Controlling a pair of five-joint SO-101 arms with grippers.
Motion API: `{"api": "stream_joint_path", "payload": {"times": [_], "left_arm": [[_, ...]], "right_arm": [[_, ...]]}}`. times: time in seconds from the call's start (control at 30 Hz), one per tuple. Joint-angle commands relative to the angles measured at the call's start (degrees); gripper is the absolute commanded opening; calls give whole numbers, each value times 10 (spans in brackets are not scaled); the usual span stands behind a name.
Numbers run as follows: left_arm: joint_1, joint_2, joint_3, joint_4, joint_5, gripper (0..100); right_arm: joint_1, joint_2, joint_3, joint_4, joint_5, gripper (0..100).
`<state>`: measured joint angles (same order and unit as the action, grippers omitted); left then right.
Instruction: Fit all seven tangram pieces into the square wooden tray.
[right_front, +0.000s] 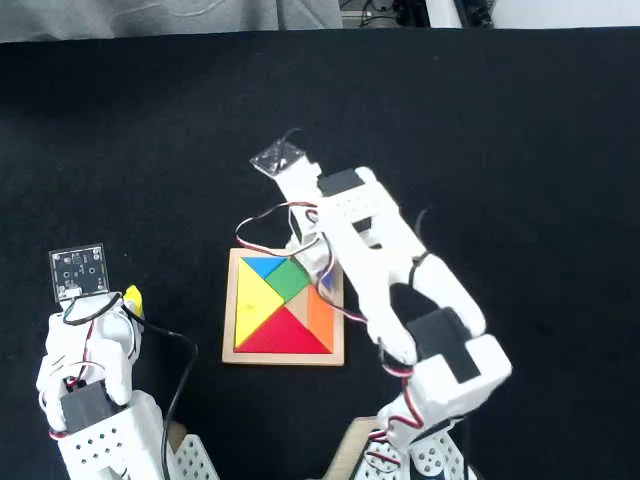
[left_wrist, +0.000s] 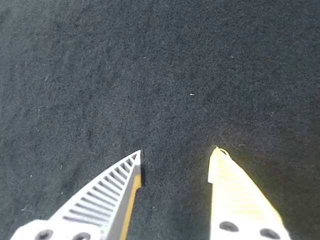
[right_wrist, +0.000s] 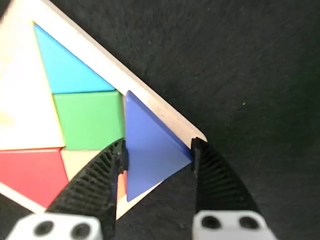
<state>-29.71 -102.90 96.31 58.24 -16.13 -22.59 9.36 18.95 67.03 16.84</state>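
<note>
The square wooden tray (right_front: 285, 358) lies mid-table and holds a yellow triangle (right_front: 252, 300), a red triangle (right_front: 283, 335), a light blue triangle (right_wrist: 70, 67), a green square (right_wrist: 87, 120) and an orange piece (right_front: 320, 315). My right gripper (right_wrist: 157, 147) is shut on a dark blue triangle (right_wrist: 150, 145), which lies tilted over the tray's rim (right_wrist: 90, 54) at its far right corner. Beside it a small patch of bare wood (right_wrist: 82, 160) shows inside the tray. My left gripper (left_wrist: 177, 151) stands open over the black cloth to the left of the tray, with nothing between its fingers.
A black cloth (right_front: 520, 150) covers the table. The right arm (right_front: 400, 290) leans over the tray's right side, with loose cables (right_front: 265, 215) hanging above the tray's far edge. A black cable (right_front: 180, 370) runs from the left arm near the tray's left side.
</note>
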Motion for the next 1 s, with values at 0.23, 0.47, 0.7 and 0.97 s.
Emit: {"api": "stream_joint_path", "payload": {"times": [0.23, 0.47, 0.7, 0.97], "left_arm": [[5, -3, 12, 4, 4, 223], [6, -3, 12, 4, 4, 223], [7, -3, 12, 4, 4, 223], [8, -3, 12, 4, 4, 223]], "right_arm": [[-8, 19, 1, -18, -40, 95], [-15, 17, -1, 12, -40, 96], [-15, 17, -3, 19, -41, 96], [-14, 22, -46, 62, -38, 92]]}}
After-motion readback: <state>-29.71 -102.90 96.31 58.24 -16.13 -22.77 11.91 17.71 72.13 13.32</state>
